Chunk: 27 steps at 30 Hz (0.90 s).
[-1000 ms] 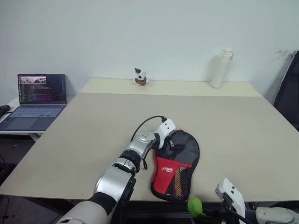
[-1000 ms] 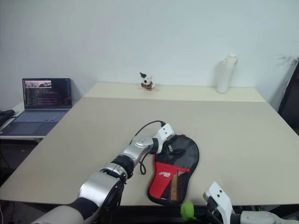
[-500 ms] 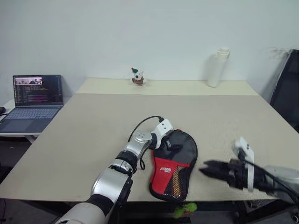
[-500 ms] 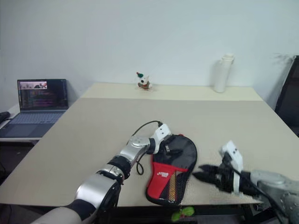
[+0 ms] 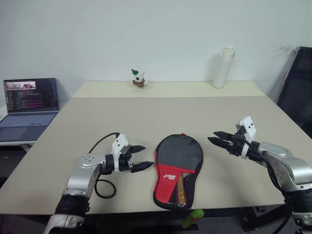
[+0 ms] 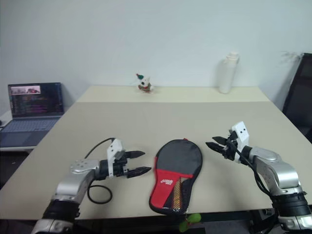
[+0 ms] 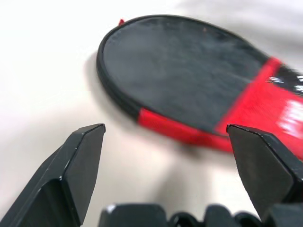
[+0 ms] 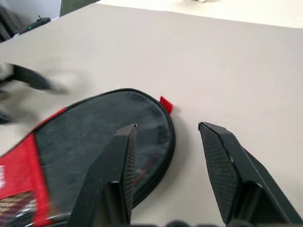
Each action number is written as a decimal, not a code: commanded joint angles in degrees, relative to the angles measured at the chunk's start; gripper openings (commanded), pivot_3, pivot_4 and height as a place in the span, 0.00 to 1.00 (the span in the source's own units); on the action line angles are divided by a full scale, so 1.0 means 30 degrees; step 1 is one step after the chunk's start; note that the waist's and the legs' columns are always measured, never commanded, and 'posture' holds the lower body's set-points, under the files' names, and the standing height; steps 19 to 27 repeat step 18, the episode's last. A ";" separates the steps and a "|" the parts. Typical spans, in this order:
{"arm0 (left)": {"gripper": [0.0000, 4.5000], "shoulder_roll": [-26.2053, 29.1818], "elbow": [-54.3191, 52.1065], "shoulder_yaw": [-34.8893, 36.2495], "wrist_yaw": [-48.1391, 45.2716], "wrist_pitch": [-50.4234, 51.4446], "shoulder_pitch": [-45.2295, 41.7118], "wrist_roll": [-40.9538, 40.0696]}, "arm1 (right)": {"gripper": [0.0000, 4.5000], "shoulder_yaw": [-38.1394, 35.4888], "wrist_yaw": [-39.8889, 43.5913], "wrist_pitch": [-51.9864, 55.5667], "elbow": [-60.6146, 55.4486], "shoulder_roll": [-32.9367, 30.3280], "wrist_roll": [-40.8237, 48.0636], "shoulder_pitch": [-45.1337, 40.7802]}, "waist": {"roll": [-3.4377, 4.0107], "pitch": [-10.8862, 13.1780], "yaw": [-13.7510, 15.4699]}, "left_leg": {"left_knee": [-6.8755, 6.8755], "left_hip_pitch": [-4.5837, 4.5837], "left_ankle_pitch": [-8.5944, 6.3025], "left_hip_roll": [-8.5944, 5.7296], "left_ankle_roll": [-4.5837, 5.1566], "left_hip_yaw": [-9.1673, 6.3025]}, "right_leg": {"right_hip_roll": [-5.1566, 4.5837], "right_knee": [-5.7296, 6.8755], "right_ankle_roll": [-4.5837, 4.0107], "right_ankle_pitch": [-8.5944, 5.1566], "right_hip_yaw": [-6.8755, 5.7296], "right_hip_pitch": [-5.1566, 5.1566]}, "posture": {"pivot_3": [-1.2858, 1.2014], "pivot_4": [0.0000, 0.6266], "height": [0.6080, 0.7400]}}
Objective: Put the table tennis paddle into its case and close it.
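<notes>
A: Where is the case (image 5: pixel 176 168)?
B: Flat on the table (image 5: pixel 146 114), near the front edge, black round end far, red handle end toward the near edge. The paddle itself can't be made out.
A: Left gripper (image 5: pixel 144 157)?
B: Just left of the case, not touching it; fingers spread wide, holding nothing.
A: Right gripper (image 5: pixel 214 137)?
B: Right of the case, clear of it, fingers parted, empty.
A: Anything else?
B: White bottle (image 5: pixel 221 68) and a small figurine (image 5: pixel 137 79) at the far side; laptop (image 5: pixel 27 103) far left.
</notes>
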 commanded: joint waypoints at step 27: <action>1.00 0.0566 -0.5758 0.0924 0.4838 0.0399 0.3380 -0.0905 | 0.50 -0.0620 0.4454 -0.3569 0.7246 -0.1479 -0.3469 -0.3999 | 0.0027 0.0017 0.0212 | -0.0007 0.0035 0.0002 0.0017 -0.0001 0.0145 | 0.0021 -0.0032 -0.0055 0.0113 0.0130 -0.0017 | 0.52 0.24 1.00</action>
